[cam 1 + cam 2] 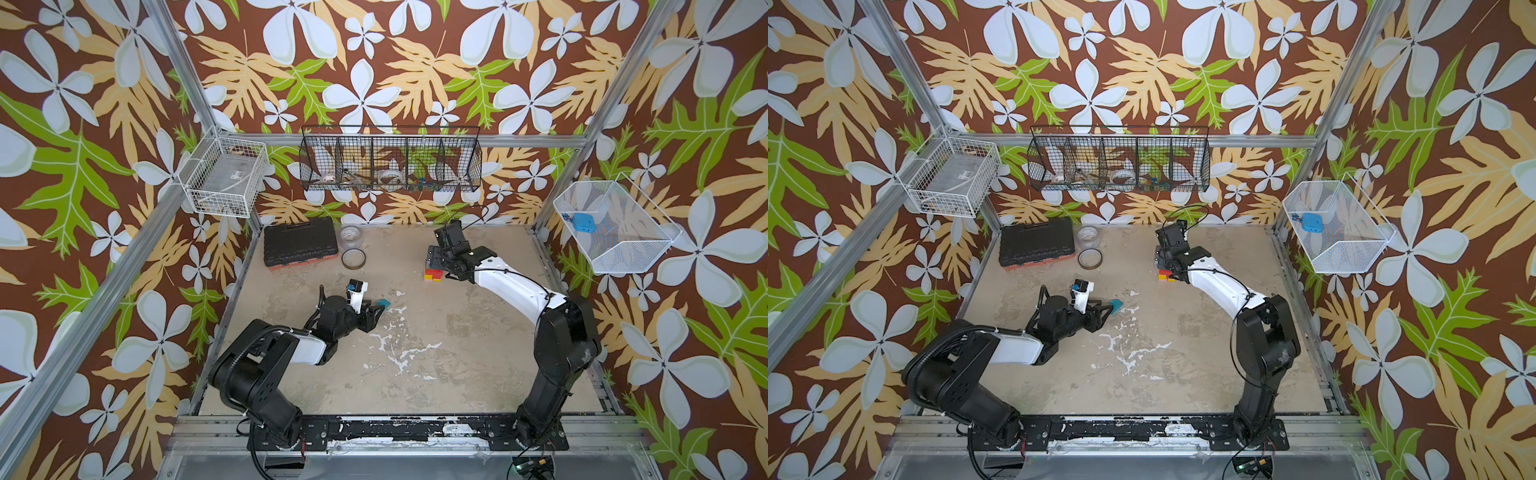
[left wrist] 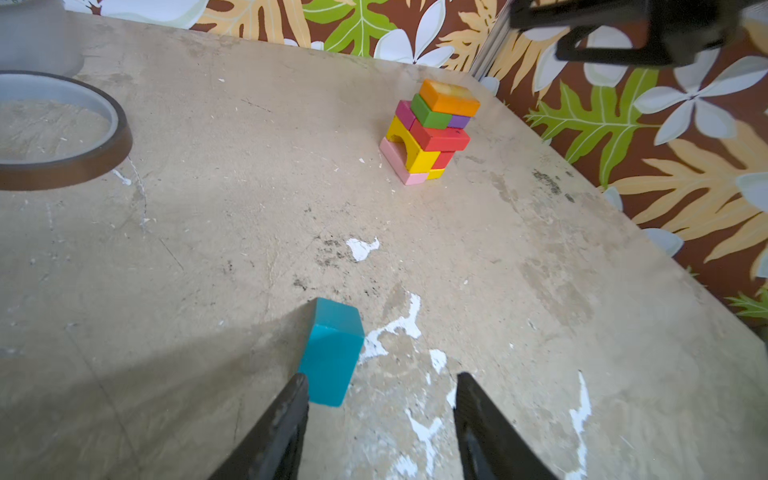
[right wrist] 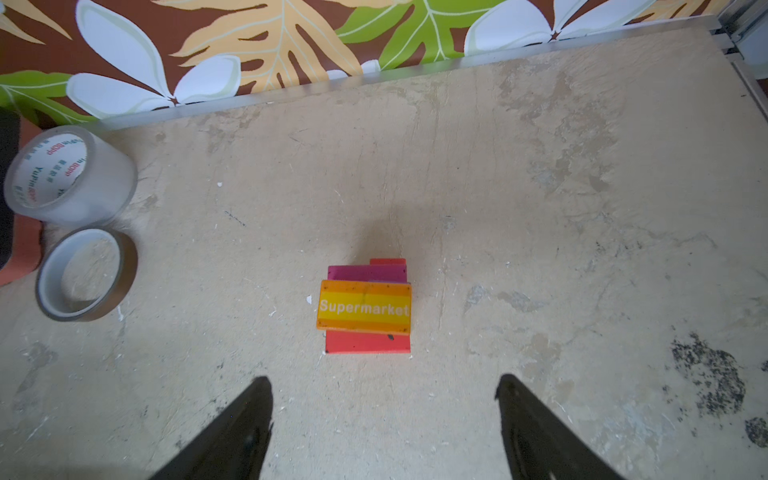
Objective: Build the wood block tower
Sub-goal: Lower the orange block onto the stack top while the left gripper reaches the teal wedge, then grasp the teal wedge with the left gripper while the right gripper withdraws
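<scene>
one tower (image 2: 430, 133), seemingly nine blocks (image 2: 440, 139), orange on top, stood right of centre. one teal block (image 2: 332, 357) lay apart, beside a finger (image 2: 286, 415) of the left gripper (image 2: 381, 375), jaws parted, unclamped. the right gripper (image 3: 384, 379) hung wide and empty over the tower. one clear tape roll (image 3: 70, 178), one brown tape roll (image 3: 85, 274), one toolbox (image 1: 299, 245); scuffed beige table (image 2: 208, 249), floral walls (image 1: 374, 83).

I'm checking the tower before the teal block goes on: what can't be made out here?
- Upper layers of the tower, both top views: hidden under the right gripper.
- Its lower layers, right wrist view: mostly covered by the orange block.
- Whether the left gripper touches the teal block, left wrist view: a finger overlaps it.
</scene>
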Tool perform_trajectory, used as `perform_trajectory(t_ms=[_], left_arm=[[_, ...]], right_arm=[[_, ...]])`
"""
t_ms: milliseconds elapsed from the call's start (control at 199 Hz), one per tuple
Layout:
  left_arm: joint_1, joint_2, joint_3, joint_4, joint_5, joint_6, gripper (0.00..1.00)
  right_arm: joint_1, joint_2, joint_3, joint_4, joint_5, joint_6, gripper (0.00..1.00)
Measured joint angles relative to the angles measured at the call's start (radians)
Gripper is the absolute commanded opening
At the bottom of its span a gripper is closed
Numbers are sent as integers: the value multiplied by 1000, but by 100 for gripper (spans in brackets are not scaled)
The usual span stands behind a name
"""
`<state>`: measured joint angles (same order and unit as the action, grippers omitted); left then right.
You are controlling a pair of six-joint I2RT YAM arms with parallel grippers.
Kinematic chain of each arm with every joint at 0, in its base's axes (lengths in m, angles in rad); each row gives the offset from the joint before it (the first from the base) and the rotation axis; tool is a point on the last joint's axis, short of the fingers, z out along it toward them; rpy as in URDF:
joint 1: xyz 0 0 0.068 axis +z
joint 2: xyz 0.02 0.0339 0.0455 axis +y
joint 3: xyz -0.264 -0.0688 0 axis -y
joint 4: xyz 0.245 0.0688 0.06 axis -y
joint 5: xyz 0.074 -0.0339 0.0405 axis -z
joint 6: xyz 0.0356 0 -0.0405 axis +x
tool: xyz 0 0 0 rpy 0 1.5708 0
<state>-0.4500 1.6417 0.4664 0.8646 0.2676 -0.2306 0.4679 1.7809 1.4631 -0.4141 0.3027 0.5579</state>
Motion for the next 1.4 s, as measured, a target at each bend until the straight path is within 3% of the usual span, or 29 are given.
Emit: perform_trajectory(t_ms=[422,708,994,1265,1400], left_arm=[[-106,153,177,-183,-185,98,46],[-106,144,189,-225,-241,109,56],[-106,205,256,-259,-270,146,58],[-106,227,284,-275,-267,170,50],[-106,233,302,-292,-262,181,40]], right_arm=[[2,-150,-135,56,-37,6,89],[2,-185,-173,70,-41,3,90],[2,-186,-179,71,-45,3,90],[2,-186,-182,72,-49,3,90],[2,-186,-187,77,-60,3,90]])
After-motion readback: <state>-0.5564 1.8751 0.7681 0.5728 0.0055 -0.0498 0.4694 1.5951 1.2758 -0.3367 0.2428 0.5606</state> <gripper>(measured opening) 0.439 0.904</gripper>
